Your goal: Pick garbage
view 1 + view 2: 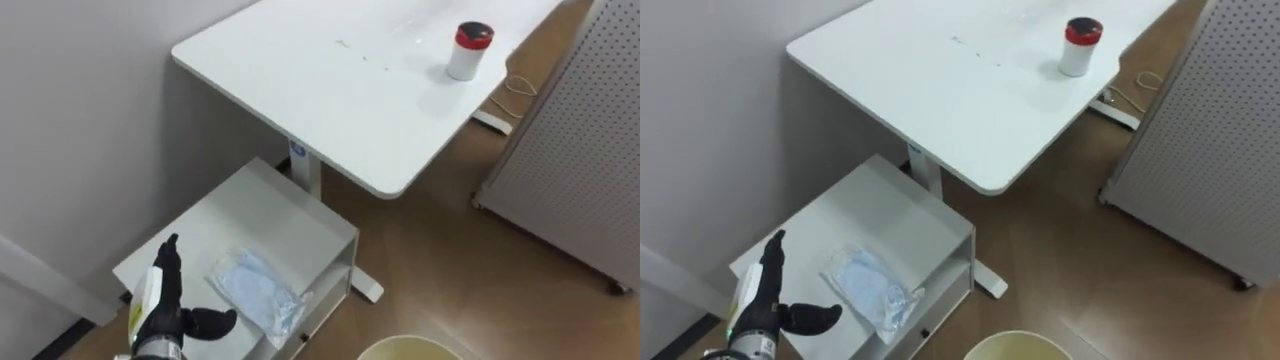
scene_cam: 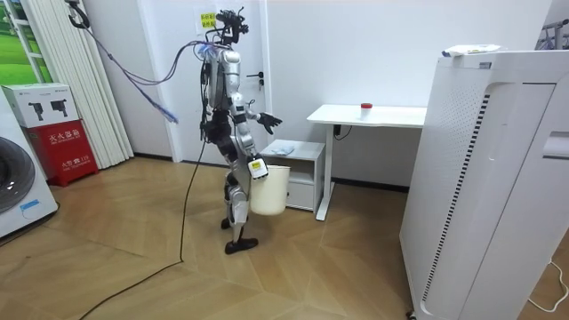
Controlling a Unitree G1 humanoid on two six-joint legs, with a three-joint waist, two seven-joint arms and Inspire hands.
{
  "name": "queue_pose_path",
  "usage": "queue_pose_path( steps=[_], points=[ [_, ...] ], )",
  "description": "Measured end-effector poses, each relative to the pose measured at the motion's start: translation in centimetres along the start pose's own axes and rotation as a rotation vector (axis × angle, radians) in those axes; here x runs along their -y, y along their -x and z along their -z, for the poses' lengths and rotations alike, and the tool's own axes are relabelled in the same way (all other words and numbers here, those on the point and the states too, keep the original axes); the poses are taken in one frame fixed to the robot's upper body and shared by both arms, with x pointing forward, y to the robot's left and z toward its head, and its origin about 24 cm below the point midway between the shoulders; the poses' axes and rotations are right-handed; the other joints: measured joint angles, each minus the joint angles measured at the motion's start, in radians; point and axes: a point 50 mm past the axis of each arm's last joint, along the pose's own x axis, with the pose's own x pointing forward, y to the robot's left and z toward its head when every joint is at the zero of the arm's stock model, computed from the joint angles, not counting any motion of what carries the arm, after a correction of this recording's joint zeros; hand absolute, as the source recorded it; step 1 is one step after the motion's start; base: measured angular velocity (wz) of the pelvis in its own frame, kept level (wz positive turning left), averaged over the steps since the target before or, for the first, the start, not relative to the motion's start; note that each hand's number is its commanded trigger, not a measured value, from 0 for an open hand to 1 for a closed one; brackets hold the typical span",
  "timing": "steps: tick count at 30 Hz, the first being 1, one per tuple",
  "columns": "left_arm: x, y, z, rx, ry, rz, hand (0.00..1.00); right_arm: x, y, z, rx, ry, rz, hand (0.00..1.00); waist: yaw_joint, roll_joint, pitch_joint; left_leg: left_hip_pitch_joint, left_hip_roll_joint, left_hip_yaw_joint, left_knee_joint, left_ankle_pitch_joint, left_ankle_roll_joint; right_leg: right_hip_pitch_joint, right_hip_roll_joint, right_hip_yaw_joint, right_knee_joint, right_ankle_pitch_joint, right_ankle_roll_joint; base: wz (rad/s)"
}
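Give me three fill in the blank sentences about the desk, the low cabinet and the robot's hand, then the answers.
1. The plastic bag lies on ____ of the low cabinet.
2. The canister on the desk has a ____ lid.
3. The left hand, above the cabinet beside the bag, holds ____.

Missing words: top; red; nothing.

Two eyes up high, one camera across the room.
The head's two eye views look steeply down, close, at the white table (image 1: 330,90) and low cabinet (image 1: 260,210); the room view looks from far off, sharing both.
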Motion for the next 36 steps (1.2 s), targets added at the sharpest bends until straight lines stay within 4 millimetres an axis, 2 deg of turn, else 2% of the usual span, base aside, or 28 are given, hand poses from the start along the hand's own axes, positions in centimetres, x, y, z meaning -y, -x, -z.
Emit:
queue_pose_path(
  steps=[1,2,5,10,11,15,22,26,31,36],
  points=[
    [0.0,-0.3,0.0,-0.02,0.007,-0.003,0.0,-0.1,-0.1,-0.5,0.011,0.002,0.008,1.0,-0.011,-0.002,0.0028,-0.014,-0.002,0.0,0.013,0.0,0.0,-0.028,-0.004,0.001,0.044,-0.012,0.001,-0.05],
    [0.0,-0.6,0.0,-0.034,0.013,-0.004,0.0,-0.2,-0.2,-1.0,0.023,0.008,0.008,1.0,-0.016,-0.003,0.0089,-0.026,-0.001,0.0,0.026,-0.003,0.0,-0.049,-0.005,0.001,0.078,-0.02,-0.001,-0.06],
    [-0.1,-1.1,-0.7,-0.036,0.042,-0.014,0.0,-0.5,-0.3,-2.2,0.055,0.016,0.019,1.0,-0.03,-0.006,0.0168,-0.082,0.0,0.001,0.077,-0.009,-0.002,-0.126,-0.013,0.001,0.152,-0.042,-0.006,-0.02],
    [0.1,-0.9,-0.1,-0.072,0.06,-0.011,0.0,-0.7,-0.4,-3.2,0.09,-0.004,0.033,1.0,-0.04,-0.011,0.0229,-0.147,0.01,0.006,0.133,-0.01,-0.005,-0.204,-0.014,0.001,0.224,-0.057,-0.014,-0.04],
    [-0.1,-0.9,0.0,-0.078,0.063,-0.015,0.0,-0.7,-0.4,-3.4,0.1,-0.006,0.034,1.0,-0.039,-0.015,0.0264,-0.159,0.015,0.007,0.143,-0.011,-0.005,-0.218,-0.011,0.002,0.235,-0.058,-0.016,-0.04],
    [-0.5,-1.1,0.1,-0.077,0.054,-0.041,0.0,-0.9,-0.4,-3.9,0.132,0.0,0.037,1.0,-0.04,-0.018,0.0281,-0.204,0.031,0.004,0.174,-0.01,-0.007,-0.258,0.004,0.003,0.253,-0.057,-0.02,-0.03],
    [-2.1,-2.4,-1.6,-0.008,0.037,-0.14,0.0,-1.0,-0.3,-4.8,0.177,0.002,0.053,1.0,-0.06,-0.019,0.0279,-0.306,0.036,-0.004,0.234,-0.015,-0.009,-0.351,0.013,0.002,0.307,-0.064,-0.03,0.0],
    [-2.1,-2.7,-2.3,0.02,0.022,-0.143,0.0,-1.1,-0.3,-5.0,0.184,-0.001,0.057,1.0,-0.069,-0.018,0.029,-0.322,0.052,-0.012,0.265,-0.037,-0.015,-0.356,0.028,0.0,0.32,-0.073,-0.034,-0.04],
    [-2.0,-2.9,-3.1,0.052,0.005,-0.153,0.0,-1.1,-0.3,-4.9,0.187,-0.01,0.06,1.0,-0.091,-0.017,0.0296,-0.337,0.05,-0.016,0.268,-0.037,-0.014,-0.369,0.027,0.0,0.326,-0.077,-0.032,0.03],
    [-2.0,-3.4,-3.9,0.081,-0.016,-0.149,0.0,-0.3,-0.2,-5.2,0.209,-0.012,0.076,1.0,-0.095,-0.015,0.0316,-0.387,0.052,-0.006,0.29,-0.042,-0.012,-0.435,0.018,0.008,0.374,-0.091,-0.035,-0.01]
  ],
)
